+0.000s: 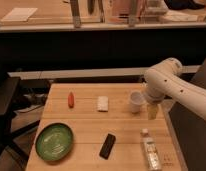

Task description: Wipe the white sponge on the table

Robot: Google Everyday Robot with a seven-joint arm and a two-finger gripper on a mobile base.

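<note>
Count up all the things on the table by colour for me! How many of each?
White: 2, the white sponge and the cup
Green: 1, the plate
Black: 1, the phone
Red: 1, a small oblong thing
Clear: 1, the bottle
Total: 6 on the table
The gripper hangs beside the cup, near the table's right edge, holding nothing.

Seemingly a robotics lab: white robot arm point(168, 82), tool point(152, 111) hanging over the right edge of a butcher-block worktop point(86, 120), raised counter point(56, 25) behind.
</note>
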